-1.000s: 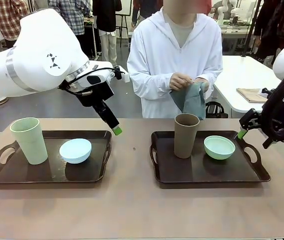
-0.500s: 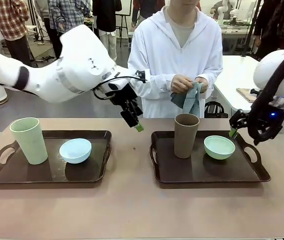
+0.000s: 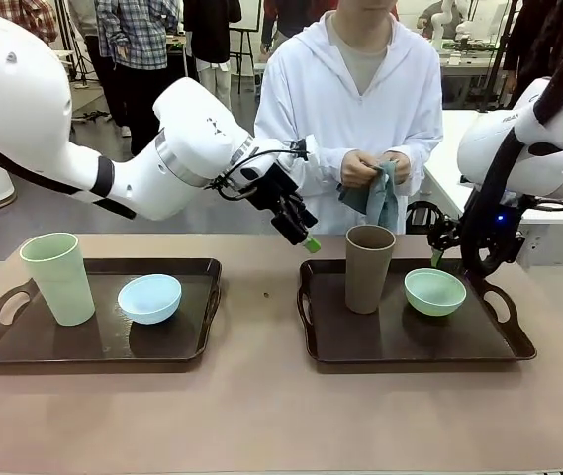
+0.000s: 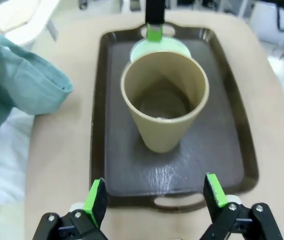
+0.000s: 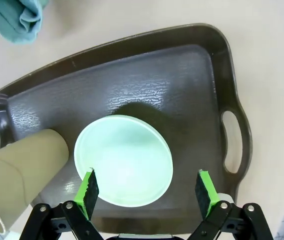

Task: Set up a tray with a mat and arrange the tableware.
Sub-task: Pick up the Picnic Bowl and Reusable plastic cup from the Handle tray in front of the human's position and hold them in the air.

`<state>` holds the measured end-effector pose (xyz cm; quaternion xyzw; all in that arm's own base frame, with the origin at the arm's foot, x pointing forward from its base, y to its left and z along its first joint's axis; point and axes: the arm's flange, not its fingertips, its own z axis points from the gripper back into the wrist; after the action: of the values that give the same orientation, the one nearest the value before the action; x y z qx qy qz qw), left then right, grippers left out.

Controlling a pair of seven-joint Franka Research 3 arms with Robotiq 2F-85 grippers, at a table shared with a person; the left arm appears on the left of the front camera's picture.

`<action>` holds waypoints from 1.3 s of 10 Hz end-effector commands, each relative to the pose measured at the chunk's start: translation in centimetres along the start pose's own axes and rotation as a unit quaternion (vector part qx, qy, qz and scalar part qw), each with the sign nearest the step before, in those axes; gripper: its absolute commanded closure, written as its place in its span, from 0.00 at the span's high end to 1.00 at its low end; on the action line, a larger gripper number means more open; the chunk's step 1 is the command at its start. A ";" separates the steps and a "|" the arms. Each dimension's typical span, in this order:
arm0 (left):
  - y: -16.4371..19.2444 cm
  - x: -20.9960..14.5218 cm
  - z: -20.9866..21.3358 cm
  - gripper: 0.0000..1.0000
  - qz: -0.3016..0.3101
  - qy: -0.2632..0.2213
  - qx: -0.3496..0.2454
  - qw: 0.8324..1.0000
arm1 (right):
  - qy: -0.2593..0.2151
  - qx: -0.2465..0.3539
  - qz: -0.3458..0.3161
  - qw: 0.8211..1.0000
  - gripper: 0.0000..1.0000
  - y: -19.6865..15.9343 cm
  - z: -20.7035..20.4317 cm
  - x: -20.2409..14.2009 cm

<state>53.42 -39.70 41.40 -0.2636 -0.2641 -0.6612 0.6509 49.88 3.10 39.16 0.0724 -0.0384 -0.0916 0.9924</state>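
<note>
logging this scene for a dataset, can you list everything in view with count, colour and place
trays: 2, dark brown, side by side on the table; left tray, right tray
tumblers: 2, upright; pale green tumbler on the left tray, brown tumbler on the right tray
bowls: 2; light blue bowl on the left tray, mint green bowl on the right tray
cloth: 1, teal, held up at the far side of the table
table: 1, tan
person: 1, white hooded top, far side; person's hands hold the cloth
left hand: open, in the air facing the brown tumbler
right hand: open, above the mint green bowl
</note>
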 end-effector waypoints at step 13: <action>-2.0 -5.0 -4.7 1.00 -0.045 -0.085 -0.028 0.995 | -0.016 -0.015 0.002 1.000 1.00 -0.4 -2.7 -0.1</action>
<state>51.52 -40.20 35.48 -0.3050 -0.2856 -0.6666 0.6173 50.21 3.16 37.03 0.0669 -0.0436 -0.0906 0.9927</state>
